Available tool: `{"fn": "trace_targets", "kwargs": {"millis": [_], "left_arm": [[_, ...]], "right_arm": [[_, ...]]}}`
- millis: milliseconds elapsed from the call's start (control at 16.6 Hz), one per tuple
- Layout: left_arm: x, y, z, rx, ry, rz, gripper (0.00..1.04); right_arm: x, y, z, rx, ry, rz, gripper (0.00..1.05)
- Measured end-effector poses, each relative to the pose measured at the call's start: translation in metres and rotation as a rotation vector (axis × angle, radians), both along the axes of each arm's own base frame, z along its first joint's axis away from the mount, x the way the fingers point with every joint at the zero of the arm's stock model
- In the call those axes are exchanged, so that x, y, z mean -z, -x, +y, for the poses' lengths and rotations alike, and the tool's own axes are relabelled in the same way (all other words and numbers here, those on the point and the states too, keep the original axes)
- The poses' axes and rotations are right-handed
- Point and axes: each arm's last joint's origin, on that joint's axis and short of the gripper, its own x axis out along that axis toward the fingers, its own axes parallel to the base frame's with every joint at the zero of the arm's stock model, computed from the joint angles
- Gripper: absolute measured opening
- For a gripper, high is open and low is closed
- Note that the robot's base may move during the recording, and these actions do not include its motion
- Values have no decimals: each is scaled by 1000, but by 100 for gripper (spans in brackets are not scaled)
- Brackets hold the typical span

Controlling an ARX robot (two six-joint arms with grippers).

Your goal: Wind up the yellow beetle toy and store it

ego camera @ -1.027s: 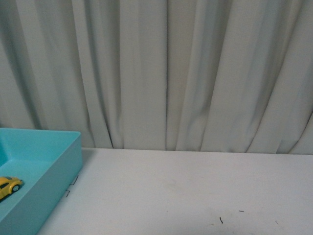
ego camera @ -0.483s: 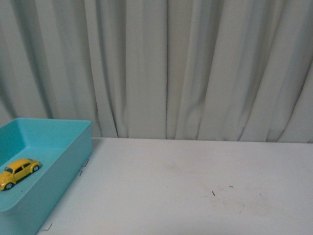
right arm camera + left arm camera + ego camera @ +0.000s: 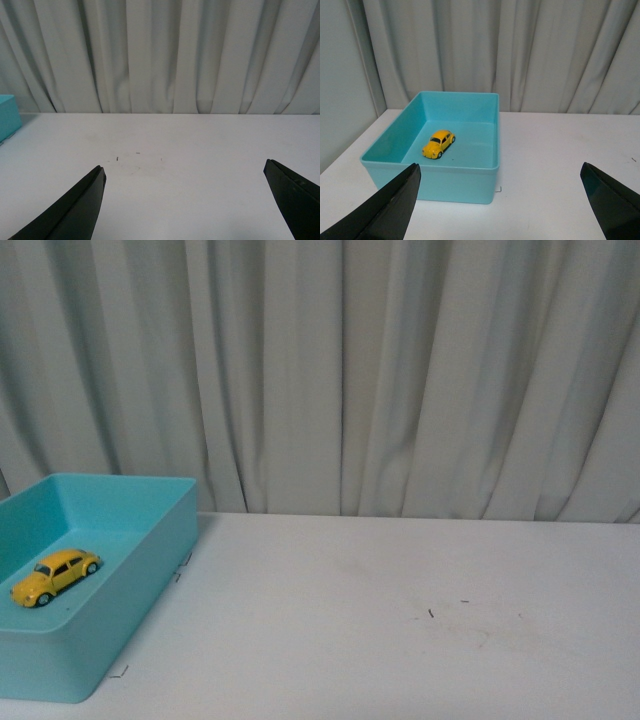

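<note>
Sitting upright on the floor of the teal bin (image 3: 470, 165), yellow beetle toy (image 3: 438, 143) is well apart from both hands. Left hand (image 3: 502, 200) spread wide, empty, toy at its 11 o'clock. Right hand (image 3: 185, 200) wide open, empty, over bare table (image 3: 165, 150).

No readable text, label or number shows anywhere
</note>
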Motion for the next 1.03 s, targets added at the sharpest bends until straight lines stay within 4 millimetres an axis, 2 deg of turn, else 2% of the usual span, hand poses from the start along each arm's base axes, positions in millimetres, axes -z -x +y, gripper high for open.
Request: {"fn": "trace_targets", "kwargs": {"millis": [1027], "left_arm": [[0, 0, 0, 0, 0, 2, 98]], "right_arm": [[0, 0, 0, 0, 0, 0, 98]]}}
